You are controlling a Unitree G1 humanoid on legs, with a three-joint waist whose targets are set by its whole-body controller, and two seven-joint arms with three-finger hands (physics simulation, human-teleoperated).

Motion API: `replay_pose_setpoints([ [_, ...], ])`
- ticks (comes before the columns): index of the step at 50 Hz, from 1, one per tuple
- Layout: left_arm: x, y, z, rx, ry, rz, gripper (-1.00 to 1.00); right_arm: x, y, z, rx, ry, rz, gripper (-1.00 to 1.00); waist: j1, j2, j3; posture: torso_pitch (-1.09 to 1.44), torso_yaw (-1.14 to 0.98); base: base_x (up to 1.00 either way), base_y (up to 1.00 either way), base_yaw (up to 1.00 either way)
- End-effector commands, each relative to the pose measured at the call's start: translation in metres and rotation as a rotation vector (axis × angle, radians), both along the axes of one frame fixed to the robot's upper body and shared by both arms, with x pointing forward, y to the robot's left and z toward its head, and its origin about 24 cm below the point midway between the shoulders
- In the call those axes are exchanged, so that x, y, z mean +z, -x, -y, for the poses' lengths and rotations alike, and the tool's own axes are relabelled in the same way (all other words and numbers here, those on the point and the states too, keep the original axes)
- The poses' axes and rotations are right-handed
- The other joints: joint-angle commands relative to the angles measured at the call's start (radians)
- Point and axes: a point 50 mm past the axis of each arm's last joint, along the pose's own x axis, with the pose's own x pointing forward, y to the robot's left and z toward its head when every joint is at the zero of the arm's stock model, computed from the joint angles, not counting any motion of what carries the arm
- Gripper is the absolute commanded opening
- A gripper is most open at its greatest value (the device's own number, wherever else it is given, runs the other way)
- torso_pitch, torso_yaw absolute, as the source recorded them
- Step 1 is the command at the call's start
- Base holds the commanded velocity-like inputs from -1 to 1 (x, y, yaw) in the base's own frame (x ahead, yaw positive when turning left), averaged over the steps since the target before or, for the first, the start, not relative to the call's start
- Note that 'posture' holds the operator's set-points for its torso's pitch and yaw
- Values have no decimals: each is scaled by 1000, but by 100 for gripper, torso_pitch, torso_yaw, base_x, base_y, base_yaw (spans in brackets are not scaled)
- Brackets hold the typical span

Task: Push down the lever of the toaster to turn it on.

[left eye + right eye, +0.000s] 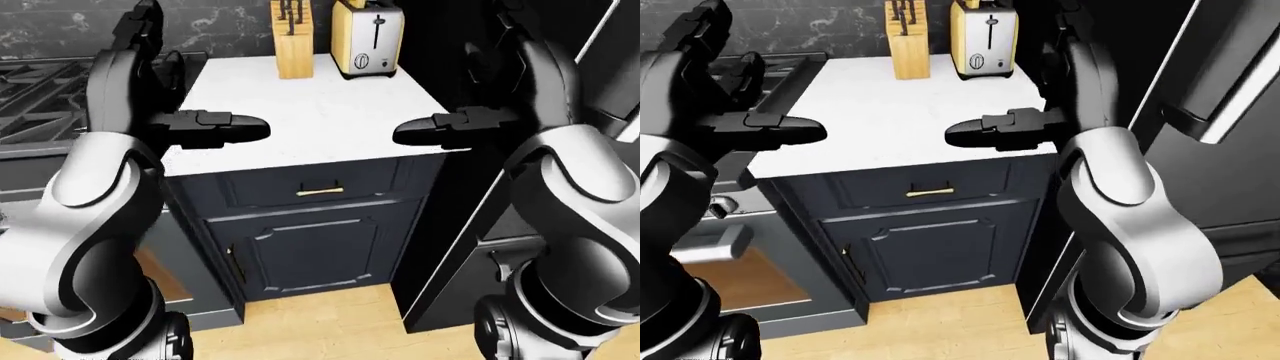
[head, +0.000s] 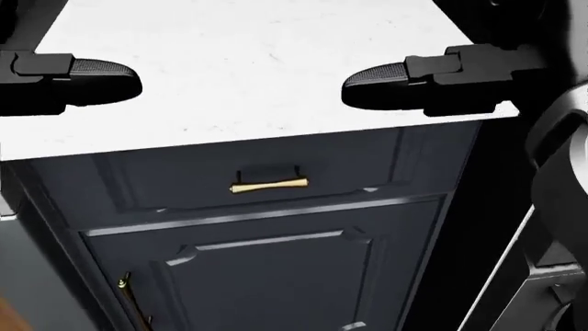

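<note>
Two hands open, L (image 1: pixel 225 127) & R (image 1: pixel 435 129) empty over counter (image 1: pixel 330 105), toaster (image 1: pixel 367 37) well beyond

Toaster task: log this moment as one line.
phase: approach | yellow metal toaster: far end of white counter, untouched | left hand: open, empty | right hand: open, empty

I see a white countertop (image 1: pixel 330 105) over a dark cabinet (image 1: pixel 310 240) with a brass drawer pull (image 2: pixel 268 185); knife block (image 1: pixel 292 41) near the wall.
</note>
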Motion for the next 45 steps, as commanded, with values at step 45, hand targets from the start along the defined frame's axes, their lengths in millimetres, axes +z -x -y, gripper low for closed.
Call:
replay_pose_setpoints([
  [45, 7, 3, 7, -23, -6, 52, 100, 5, 1, 3, -28, 8, 41, 100, 3, 83, -36, 0, 0, 16, 0, 16],
])
